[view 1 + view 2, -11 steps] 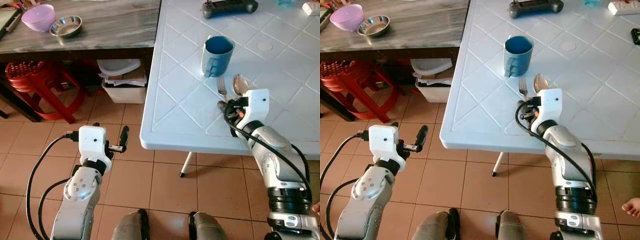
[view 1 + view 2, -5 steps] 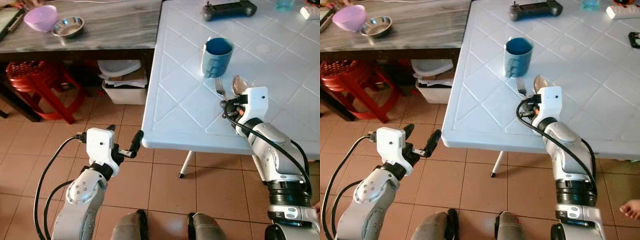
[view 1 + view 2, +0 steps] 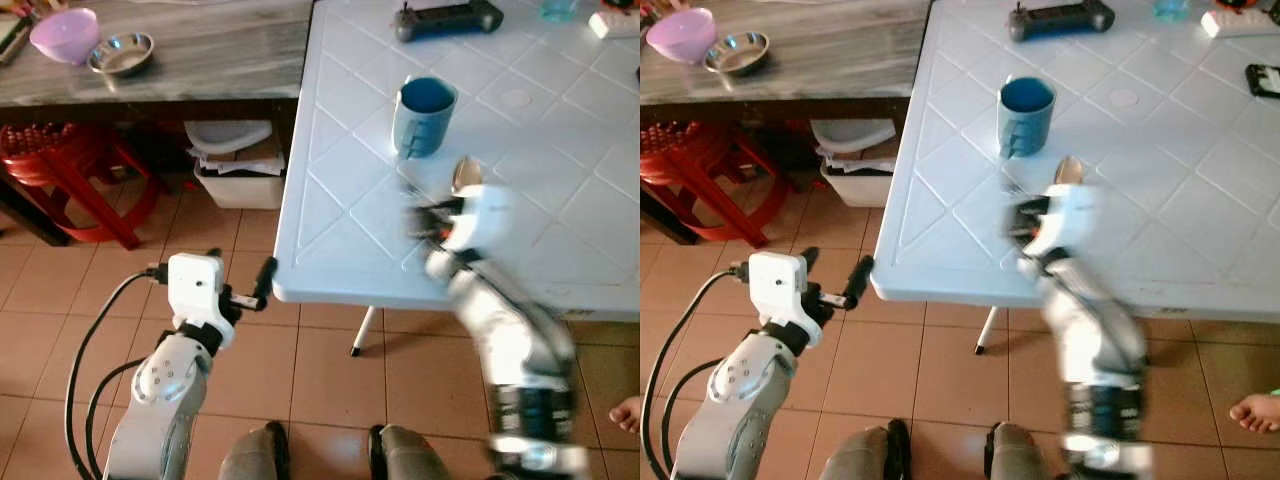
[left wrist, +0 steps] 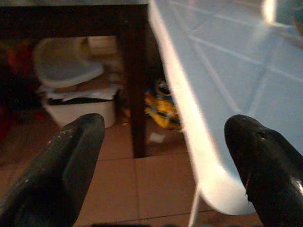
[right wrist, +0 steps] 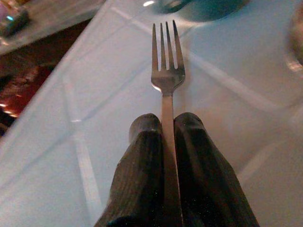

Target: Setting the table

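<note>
Fork (image 5: pixel 167 75) handle sits clamped between the closed jaws of the right gripper (image 5: pixel 163 127), tines pointing toward the blue mug (image 3: pixel 424 116) so it can lie beside the spoon (image 3: pixel 465 172) as a place setting. It is low over the white worktop (image 3: pixel 340 190); contact cannot be told. Left gripper (image 4: pixel 161 142), jaws spread wide and empty, waits just off the worktop's near edge, above the tiled floor (image 3: pixel 300 370).
</note>
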Tool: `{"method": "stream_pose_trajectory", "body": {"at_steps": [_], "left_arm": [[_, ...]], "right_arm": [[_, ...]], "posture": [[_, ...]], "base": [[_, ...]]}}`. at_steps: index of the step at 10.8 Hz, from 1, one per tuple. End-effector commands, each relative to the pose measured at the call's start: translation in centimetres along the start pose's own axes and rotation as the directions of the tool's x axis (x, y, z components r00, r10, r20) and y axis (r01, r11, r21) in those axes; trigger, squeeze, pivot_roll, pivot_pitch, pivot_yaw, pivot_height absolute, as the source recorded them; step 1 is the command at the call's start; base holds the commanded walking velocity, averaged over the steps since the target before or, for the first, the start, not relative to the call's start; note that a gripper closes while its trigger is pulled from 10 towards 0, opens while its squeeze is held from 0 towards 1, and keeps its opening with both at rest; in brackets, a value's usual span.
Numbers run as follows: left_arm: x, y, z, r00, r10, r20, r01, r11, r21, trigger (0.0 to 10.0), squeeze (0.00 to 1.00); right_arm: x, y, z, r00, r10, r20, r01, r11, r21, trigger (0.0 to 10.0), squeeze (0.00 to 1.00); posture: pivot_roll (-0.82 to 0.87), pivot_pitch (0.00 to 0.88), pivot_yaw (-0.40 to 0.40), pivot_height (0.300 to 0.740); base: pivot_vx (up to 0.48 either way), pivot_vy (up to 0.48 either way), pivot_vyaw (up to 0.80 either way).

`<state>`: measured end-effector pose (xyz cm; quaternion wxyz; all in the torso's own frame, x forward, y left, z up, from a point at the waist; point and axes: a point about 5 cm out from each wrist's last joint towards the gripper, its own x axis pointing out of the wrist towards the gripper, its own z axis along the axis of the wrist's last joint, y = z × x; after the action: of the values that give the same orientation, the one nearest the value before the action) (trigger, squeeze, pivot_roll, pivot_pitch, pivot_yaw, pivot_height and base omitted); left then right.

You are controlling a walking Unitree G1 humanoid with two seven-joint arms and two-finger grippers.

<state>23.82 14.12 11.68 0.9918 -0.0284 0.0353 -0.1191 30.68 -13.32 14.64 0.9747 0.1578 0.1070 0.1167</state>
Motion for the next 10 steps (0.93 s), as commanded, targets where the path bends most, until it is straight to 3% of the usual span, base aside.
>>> {"method": "stream_pose_trajectory", "body": {"at_steps": [1,3,6,7,8,10], "left_arm": [[-0.1,0.5,-0.4,0.999,0.034,-0.015,-0.034,0.999,0.009,10.0,0.00],[0.0,0.4,-0.5,0.999,0.035,-0.016,-0.034,0.999,0.008,10.0,0.00],[0.2,0.2,-0.5,0.999,0.044,-0.002,-0.044,0.999,0.004,10.0,0.00],[0.3,0.0,-0.6,0.999,0.041,0.003,-0.041,0.999,-0.002,10.0,0.00],[0.4,-0.1,-0.6,0.999,0.036,0.004,-0.036,0.999,-0.002,10.0,0.00],[0.6,0.1,-0.8,0.999,0.042,-0.002,-0.042,0.999,0.014,10.0,0.00]], "right_arm": [[0.0,1.0,-3.3,0.987,0.024,-0.160,-0.011,0.997,0.079,0.0,0.00],[-0.4,1.8,-4.2,0.972,0.043,-0.230,-0.031,0.998,0.059,0.0,0.00],[-1.2,0.2,-4.9,0.962,-0.049,-0.270,0.049,0.999,-0.006,0.0,0.00],[-1.1,0.3,-3.8,0.981,-0.036,-0.191,0.021,0.997,-0.079,0.0,0.00],[-0.9,0.8,-2.5,0.994,-0.012,-0.105,0.009,0.999,-0.036,0.0,0.00],[-0.9,1.4,-1.3,1.000,0.024,-0.007,-0.025,0.999,-0.035,0.0,0.00]], "posture": [[0.02,0.148,0.097,0.740],[0.02,0.141,0.089,0.740],[0.01,0.139,0.084,0.740],[0.00,0.137,0.086,0.740],[0.00,0.136,0.087,0.740],[0.00,0.119,0.085,0.740]], "base": [[0.000,0.000,0.00],[0.000,0.139,0.00],[0.000,0.205,0.00],[0.000,0.000,0.00],[0.000,0.000,0.00],[0.000,0.480,0.00]]}}
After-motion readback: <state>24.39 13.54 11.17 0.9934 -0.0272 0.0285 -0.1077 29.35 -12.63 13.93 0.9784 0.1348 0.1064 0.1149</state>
